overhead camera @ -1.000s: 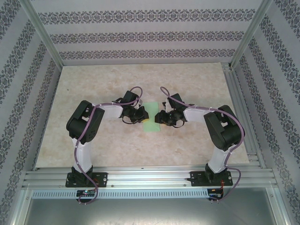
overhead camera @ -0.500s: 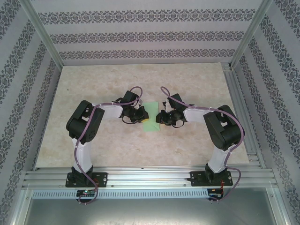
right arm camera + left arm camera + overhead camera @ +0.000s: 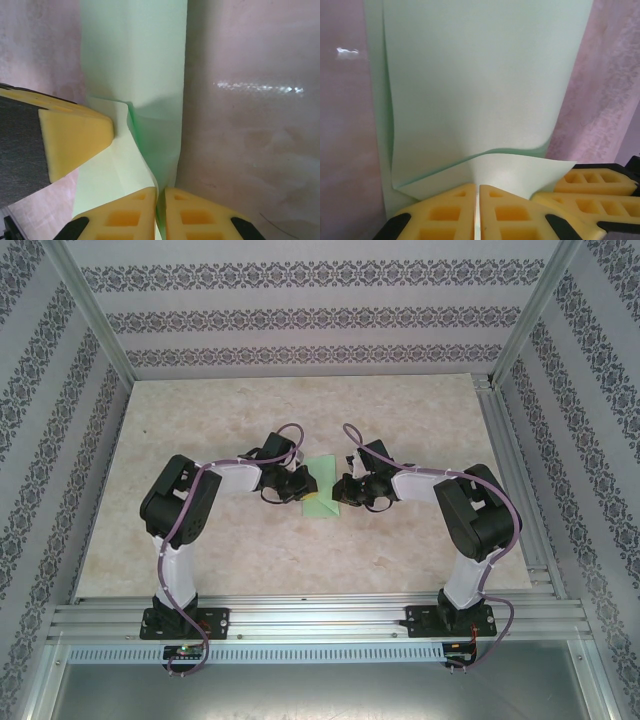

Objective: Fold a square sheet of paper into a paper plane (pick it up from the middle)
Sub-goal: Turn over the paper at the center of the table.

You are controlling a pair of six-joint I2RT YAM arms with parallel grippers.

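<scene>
Left gripper (image 3: 479, 194): jaws pressed together, holding down a folded flap of the paper (image 3: 470, 85) with their tips. Right gripper (image 3: 161, 200): jaws all but closed on the paper's edge, a thin layer caught in the slit. The paper lies between the two grippers, flat beyond the tips and doubled into a narrow strip. Assessment: early folds done; nose corners and wings remain. No dart shape yet.
</scene>
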